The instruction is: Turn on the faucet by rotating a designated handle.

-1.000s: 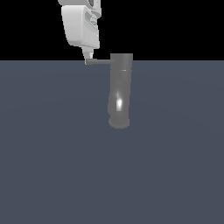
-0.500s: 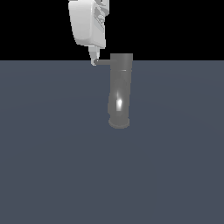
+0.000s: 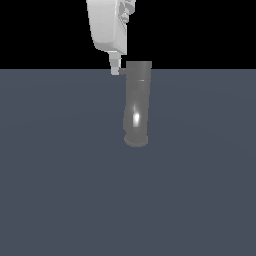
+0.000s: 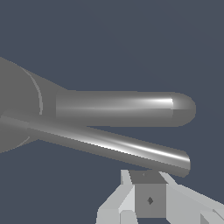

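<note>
Faucet (image 3: 136,102) upright, gripper (image 3: 116,69) hanging vertical at the handle (image 4: 109,146) (jaw opening unclear)

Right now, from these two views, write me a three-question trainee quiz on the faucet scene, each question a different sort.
1. True or false: the faucet lies flat on the floor.
2. Multiple choice: in the exterior view, the gripper is at A) the foot of the faucet, B) the handle near the faucet's top, on the view's left side, C) far off on the view's right.
3. Fill in: in the wrist view, the bar lying nearest the gripper's fingertip is the ____.

Key
1. False: it stands upright on its round foot.
2. B
3. handle
</note>
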Available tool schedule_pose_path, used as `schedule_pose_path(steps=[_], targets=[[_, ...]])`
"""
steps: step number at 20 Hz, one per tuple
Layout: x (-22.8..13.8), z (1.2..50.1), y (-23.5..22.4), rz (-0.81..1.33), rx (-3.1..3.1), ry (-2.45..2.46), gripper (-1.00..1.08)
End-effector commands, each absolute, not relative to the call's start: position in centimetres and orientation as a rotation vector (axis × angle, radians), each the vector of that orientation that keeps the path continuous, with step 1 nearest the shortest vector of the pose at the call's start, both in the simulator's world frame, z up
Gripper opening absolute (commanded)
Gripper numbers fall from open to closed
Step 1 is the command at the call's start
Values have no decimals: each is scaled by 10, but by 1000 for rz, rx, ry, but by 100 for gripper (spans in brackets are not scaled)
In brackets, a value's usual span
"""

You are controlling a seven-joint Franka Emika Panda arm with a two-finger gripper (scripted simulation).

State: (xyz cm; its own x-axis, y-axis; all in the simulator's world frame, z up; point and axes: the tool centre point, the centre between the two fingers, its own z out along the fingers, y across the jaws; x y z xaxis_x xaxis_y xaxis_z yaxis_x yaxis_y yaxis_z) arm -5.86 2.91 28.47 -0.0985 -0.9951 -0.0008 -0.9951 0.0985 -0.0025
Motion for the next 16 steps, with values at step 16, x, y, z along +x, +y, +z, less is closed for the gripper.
schedule_pose_path(steps=[16], targets=[[-65, 285, -64, -1, -2100, 2336, -100]])
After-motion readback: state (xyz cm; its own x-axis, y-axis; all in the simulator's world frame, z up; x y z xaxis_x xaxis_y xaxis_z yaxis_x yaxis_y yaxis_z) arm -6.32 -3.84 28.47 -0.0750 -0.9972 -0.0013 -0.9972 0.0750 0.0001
